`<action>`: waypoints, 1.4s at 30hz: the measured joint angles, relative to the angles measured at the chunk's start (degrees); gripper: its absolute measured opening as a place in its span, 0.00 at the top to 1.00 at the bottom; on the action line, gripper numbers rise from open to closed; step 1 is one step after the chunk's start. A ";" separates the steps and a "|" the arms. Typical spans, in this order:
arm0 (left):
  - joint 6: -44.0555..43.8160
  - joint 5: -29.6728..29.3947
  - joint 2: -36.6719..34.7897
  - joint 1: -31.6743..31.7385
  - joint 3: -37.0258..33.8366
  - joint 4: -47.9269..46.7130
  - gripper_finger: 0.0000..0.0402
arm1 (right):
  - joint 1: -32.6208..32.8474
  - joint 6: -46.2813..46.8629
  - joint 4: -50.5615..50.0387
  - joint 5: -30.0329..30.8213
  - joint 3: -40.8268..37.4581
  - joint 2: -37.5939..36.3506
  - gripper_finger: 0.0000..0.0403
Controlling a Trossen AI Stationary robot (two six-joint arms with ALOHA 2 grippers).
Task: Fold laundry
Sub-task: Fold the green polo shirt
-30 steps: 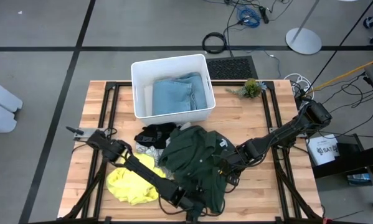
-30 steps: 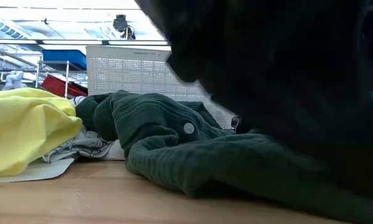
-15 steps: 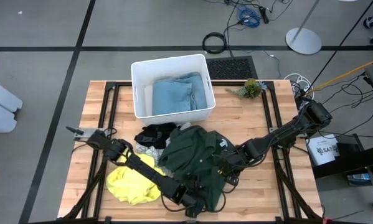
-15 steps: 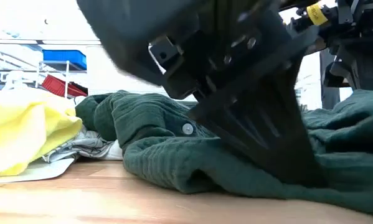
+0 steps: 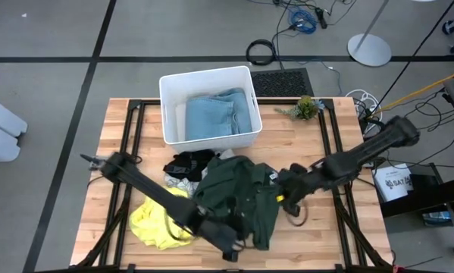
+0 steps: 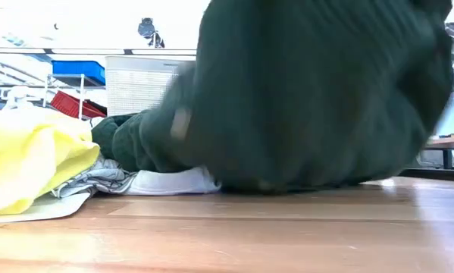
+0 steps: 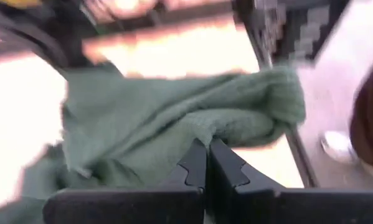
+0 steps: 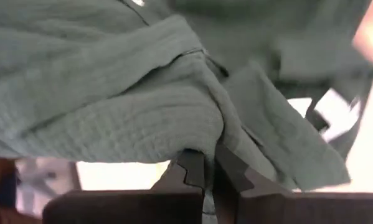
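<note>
yellow garment front-left, bare wood to its left | left gripper clamped on green shirt at front edge | right gripper clamped on shirt's right side, open tabletop beyond | blue garment in bin at rear

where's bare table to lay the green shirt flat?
Bare wood: right of the bin up to the small plant, the strip left of the bin, and the front right corner. Crowded: centre and front left, with the green shirt, yellow garment and black garment, both grippers shut on the shirt.
</note>
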 joint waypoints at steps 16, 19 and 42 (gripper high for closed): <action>8.25 -1.05 -12.49 9.03 7.41 8.66 1.00 | 14.44 -19.20 1.47 28.27 19.66 -14.36 1.00; 9.40 2.69 -12.49 11.90 11.23 9.09 1.00 | 17.66 -25.46 1.55 32.99 24.67 -14.05 1.00; 3.65 33.35 -8.42 31.18 19.22 4.78 1.00 | 21.71 -24.69 -26.74 39.96 40.87 -13.20 1.00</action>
